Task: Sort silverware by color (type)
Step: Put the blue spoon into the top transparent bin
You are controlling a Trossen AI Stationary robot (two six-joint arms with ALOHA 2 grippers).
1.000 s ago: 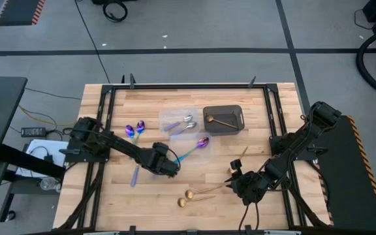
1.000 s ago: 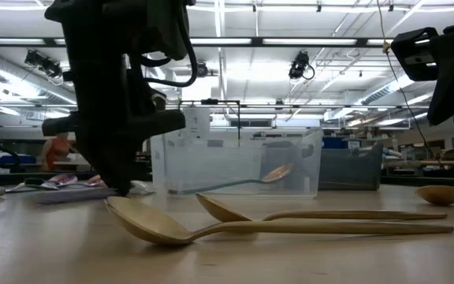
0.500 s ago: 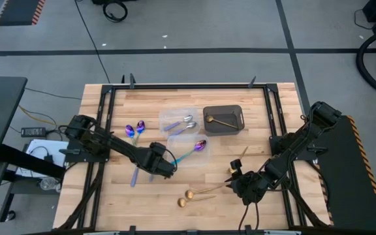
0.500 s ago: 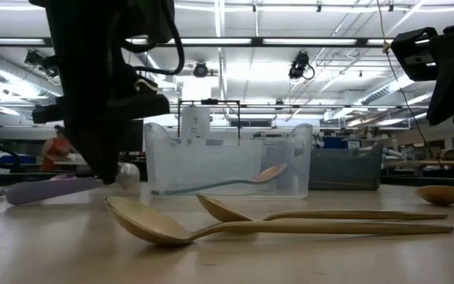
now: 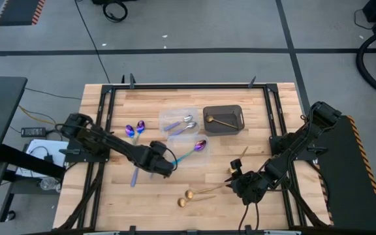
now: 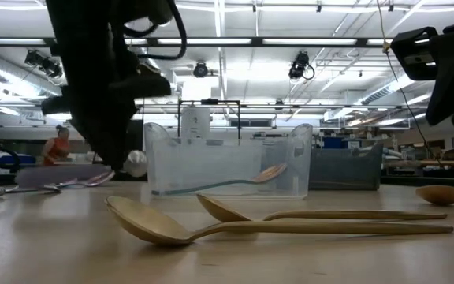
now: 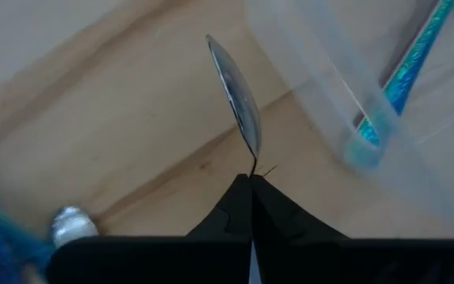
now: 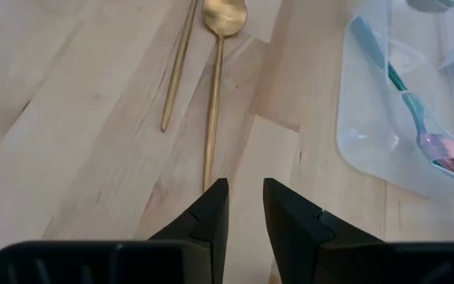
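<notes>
**Left arm lifts a silver spoon beside the clear tubs**

On the wooden table, the left arm reaches in from its side toward the middle, while the right arm waits low near the table's right front. The left gripper is pinched together on the neck of a silver spoon, whose bowl points straight away from the fingers; its pale blue handle trails back toward the left front. In the low view the spoon appears clear of the wood. Just beside the gripper stands a clear tub holding an iridescent spoon with a teal handle. Beyond it, a second clear tub already holds two silver spoons, likely where this one belongs. The left arm is much the nearer. The right gripper, fingers slightly parted and empty, points along two gold spoons lying lengthwise ahead of it.
</notes>
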